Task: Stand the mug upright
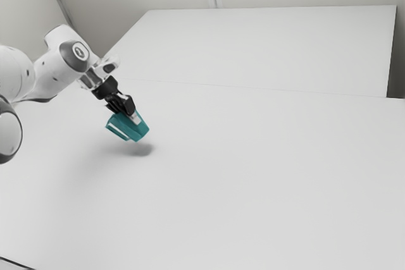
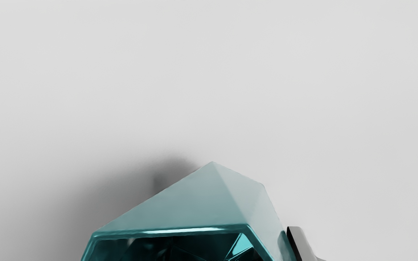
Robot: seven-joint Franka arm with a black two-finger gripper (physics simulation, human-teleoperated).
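Observation:
The teal, angular mug point(image 1: 128, 127) hangs tilted just above the table in the exterior view, with a shadow beneath it. My gripper point(image 1: 133, 116) is shut on its upper side. In the wrist view the mug point(image 2: 183, 212) shows its faceted wall and its open mouth, which faces the hand's camera. There, the gripper point(image 2: 209, 255) has one finger point(image 2: 300, 241) against the mug's outer wall; the opposite finger is hidden by the mug. No handle can be made out.
The broad white table point(image 1: 266, 175) spreads under and around the mug. Behind it stands a large pale panel or surface point(image 1: 272, 49). A dark cable point(image 1: 16, 263) lies at the exterior view's lower left corner.

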